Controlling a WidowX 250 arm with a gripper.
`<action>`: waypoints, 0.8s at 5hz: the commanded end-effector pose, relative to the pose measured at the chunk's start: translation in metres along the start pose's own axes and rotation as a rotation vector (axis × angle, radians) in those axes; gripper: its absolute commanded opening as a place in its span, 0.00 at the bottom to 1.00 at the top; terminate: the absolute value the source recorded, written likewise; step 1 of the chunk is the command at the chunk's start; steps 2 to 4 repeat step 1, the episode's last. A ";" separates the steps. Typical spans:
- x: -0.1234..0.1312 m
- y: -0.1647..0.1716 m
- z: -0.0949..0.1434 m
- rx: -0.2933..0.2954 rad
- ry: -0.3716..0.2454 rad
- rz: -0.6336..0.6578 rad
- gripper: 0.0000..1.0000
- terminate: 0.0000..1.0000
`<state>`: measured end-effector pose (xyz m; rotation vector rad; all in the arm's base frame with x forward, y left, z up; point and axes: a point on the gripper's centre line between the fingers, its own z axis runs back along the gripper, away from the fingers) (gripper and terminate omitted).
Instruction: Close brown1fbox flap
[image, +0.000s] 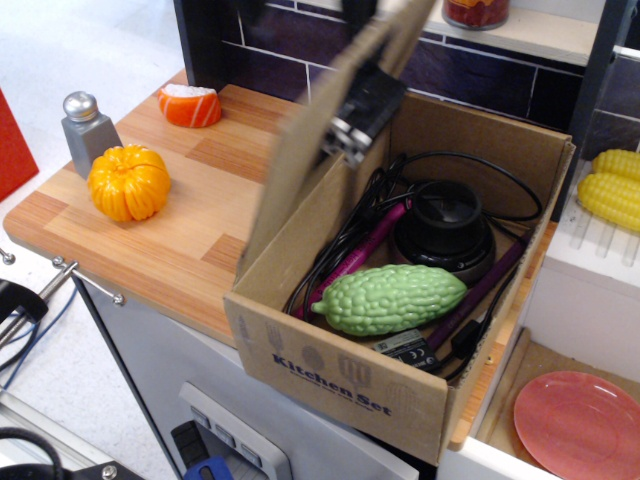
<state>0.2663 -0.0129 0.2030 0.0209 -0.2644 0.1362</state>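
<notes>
A single view looks down from above and in front, tilted toward the back wall at twelve o'clock. It sits fairly close: the brown1fbox (400, 300) fills the middle and right of the frame, its printed side facing the lens at six o'clock. The wooden table (170, 240) runs off toward nine o'clock, the floor showing beyond its edge. At three o'clock a white rack cuts the frame, and a pink plate (578, 425) lies at five o'clock.
</notes>
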 end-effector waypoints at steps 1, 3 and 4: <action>0.005 -0.076 -0.023 -0.051 -0.004 0.116 1.00 1.00; 0.005 -0.076 -0.023 -0.051 -0.004 0.116 1.00 1.00; 0.005 -0.076 -0.023 -0.051 -0.004 0.116 1.00 1.00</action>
